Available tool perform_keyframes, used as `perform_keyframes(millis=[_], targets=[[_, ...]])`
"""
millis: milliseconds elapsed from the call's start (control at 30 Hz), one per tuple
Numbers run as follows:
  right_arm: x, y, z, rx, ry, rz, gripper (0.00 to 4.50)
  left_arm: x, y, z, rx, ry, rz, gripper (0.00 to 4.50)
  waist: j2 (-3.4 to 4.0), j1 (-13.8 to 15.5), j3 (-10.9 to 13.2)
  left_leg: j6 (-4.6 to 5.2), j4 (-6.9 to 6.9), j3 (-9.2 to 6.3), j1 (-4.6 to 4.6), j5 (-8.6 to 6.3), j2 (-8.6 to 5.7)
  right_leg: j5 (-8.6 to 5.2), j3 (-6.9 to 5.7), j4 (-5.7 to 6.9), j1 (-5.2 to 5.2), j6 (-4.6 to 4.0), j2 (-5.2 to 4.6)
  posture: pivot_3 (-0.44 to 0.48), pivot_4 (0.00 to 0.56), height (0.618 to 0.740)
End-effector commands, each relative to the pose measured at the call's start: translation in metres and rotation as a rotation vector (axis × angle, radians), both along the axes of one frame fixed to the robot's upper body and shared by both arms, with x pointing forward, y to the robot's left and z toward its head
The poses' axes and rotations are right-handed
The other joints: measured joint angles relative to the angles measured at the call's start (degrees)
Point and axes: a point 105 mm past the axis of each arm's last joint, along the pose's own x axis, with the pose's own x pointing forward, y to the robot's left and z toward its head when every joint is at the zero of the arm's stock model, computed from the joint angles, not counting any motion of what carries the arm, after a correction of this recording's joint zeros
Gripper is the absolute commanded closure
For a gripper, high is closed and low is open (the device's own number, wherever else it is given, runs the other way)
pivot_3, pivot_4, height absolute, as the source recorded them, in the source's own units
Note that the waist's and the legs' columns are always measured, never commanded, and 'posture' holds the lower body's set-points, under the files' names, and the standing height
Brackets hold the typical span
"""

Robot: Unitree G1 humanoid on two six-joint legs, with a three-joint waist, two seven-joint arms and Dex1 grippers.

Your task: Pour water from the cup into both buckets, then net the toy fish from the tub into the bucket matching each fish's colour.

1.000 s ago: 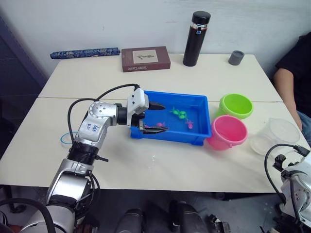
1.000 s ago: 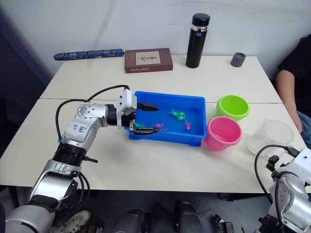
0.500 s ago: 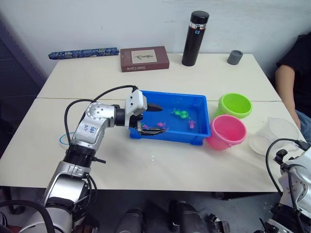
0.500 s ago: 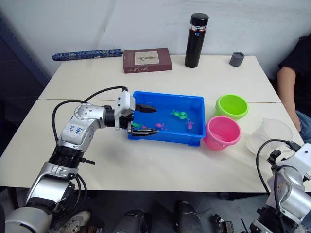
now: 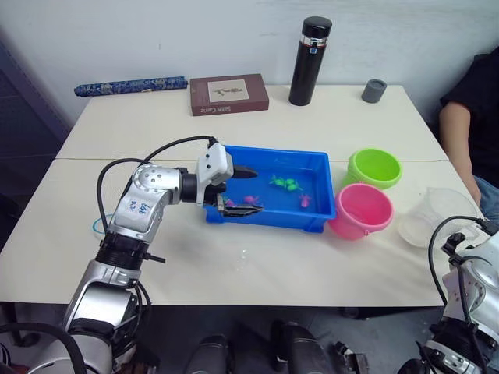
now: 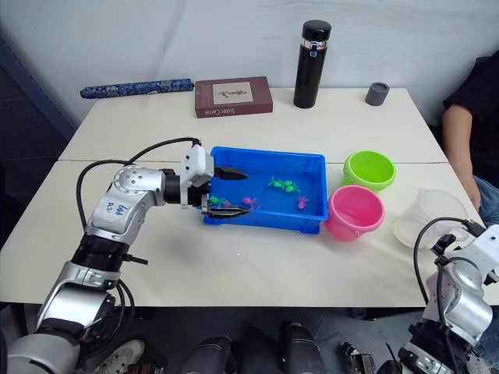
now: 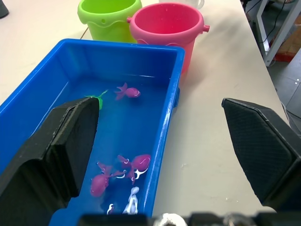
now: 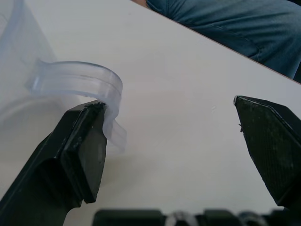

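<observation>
The left pincer (image 5: 243, 189) hangs spread wide at the left end of the blue tub (image 5: 316, 222), which sits mid-tabletop (image 5: 327, 265) holding pink and green fish (image 5: 285, 184). Beside the tub stand 2 buckets, the pink bucket (image 5: 362, 210) and the green bucket (image 5: 376, 168). At the tabletop's right edge, the right pincer (image 8: 171, 155) gapes beside the clear cup (image 5: 438, 218) handle.
</observation>
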Motion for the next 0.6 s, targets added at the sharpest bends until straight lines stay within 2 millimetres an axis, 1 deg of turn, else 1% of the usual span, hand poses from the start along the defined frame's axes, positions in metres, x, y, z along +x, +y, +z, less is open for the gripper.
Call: perform_keyframes(millis=[33,200,233,267,333,467,500,533,600], targets=[[0.0016,-0.0073,0.0169,-0.064,-0.043,-0.020,0.04,-0.0026,-0.0003,0.0124,-0.021,-0.044,-0.004,0.00,0.00,0.0,0.0,0.00,0.00,0.00,0.00,0.00,0.00,0.00,0.00,0.00,0.00,0.00,0.00,0.000,0.150,0.740],[0.0049,-0.0081,0.0173,-0.076,-0.049,-0.016,0.04,-0.0026,-0.0013,0.0133,-0.022,-0.047,-0.003,0.00,0.00,0.0,0.0,-0.01,-0.01,0.00,0.00,0.01,0.00,0.00,0.00,-0.01,0.00,0.00,0.00,0.000,0.150,0.740],[0.0048,-0.0084,0.0182,-0.086,-0.050,-0.018,0.27,-0.0027,-0.0010,0.0132,-0.022,-0.048,-0.002,0.00,0.00,0.0,0.0,-0.01,-0.01,0.01,0.00,0.01,0.00,0.00,0.00,-0.01,0.00,0.00,0.00,0.000,0.150,0.740],[0.0049,-0.0086,0.0188,-0.093,-0.052,-0.018,0.55,-0.0027,-0.0009,0.0131,-0.021,-0.048,-0.001,0.00,0.00,0.0,0.0,-0.01,-0.01,0.00,0.00,0.01,0.00,0.00,0.00,0.00,0.00,0.00,0.00,0.000,0.150,0.740],[0.0054,-0.0082,0.0192,-0.096,-0.057,-0.016,1.26,-0.0027,-0.0005,0.0130,-0.021,-0.049,0.001,0.00,0.02,0.0,0.0,-0.01,-0.01,0.00,0.00,0.01,0.00,0.00,0.00,0.00,0.00,0.00,0.00,0.000,0.150,0.740],[0.0056,-0.0087,0.0203,-0.100,-0.065,-0.013,3.34,-0.0029,-0.0013,0.0131,-0.023,-0.049,0.002,0.00,0.03,0.0,0.0,-0.01,-0.02,0.00,0.00,0.01,0.00,0.00,0.00,-0.01,0.00,0.00,0.00,0.000,0.150,0.740],[0.0058,-0.0089,0.0210,-0.102,-0.069,-0.011,4.06,-0.0031,-0.0017,0.0131,-0.025,-0.049,0.002,0.00,0.03,0.0,0.0,-0.01,-0.02,0.00,0.00,0.01,0.00,0.00,0.00,-0.02,0.00,0.00,-0.01,0.000,0.150,0.740],[0.0063,-0.0086,0.0217,-0.102,-0.075,-0.007,4.41,-0.0032,-0.0018,0.0131,-0.025,-0.049,0.002,0.00,0.03,0.0,0.0,-0.01,-0.02,0.00,0.00,0.01,0.00,0.00,0.00,-0.02,0.00,0.00,-0.01,0.000,0.150,0.740],[0.0068,-0.0086,0.0231,-0.105,-0.084,-0.002,4.47,-0.0033,-0.0016,0.0131,-0.026,-0.049,0.004,0.00,0.03,0.2,0.0,-0.01,-0.01,-0.01,0.01,0.01,0.00,0.00,0.00,-0.02,0.01,0.00,-0.01,0.000,0.150,0.740]])
